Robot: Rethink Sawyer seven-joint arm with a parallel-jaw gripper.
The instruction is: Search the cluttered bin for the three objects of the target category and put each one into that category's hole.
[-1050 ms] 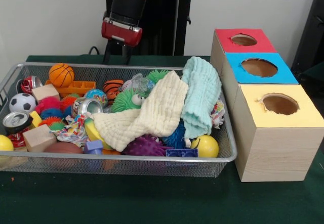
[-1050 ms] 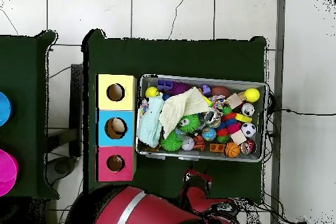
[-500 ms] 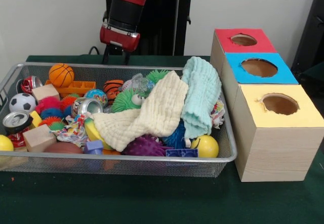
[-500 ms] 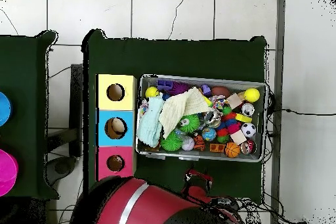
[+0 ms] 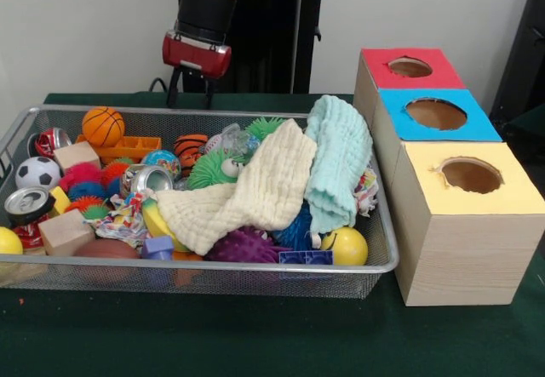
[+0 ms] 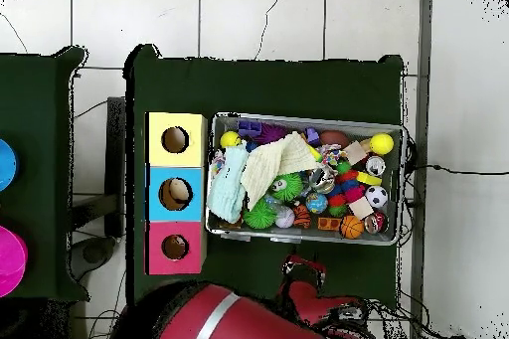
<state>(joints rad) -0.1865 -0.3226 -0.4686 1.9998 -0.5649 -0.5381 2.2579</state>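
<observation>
1. One wire-mesh metal bin, heaped with toys, lies below and in front of the gripper.
2. Three-holed wooden box, topped red, blue and yellow, stands beside the bin.
3. Cream waffle-weave cloth and mint ribbed cloth drape soft over spiky rubber balls; the target category cannot be told.
4. Red-and-black gripper hangs behind the bin's rear rim, fingers apart, empty.

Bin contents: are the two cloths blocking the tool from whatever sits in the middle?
Yes. The cream cloth and mint cloth drape over the middle and hole-side part of the bin, covering spiky balls beneath. The tool hangs behind the bin's far rim, above the table; nothing else stands between it and the toys.
</observation>
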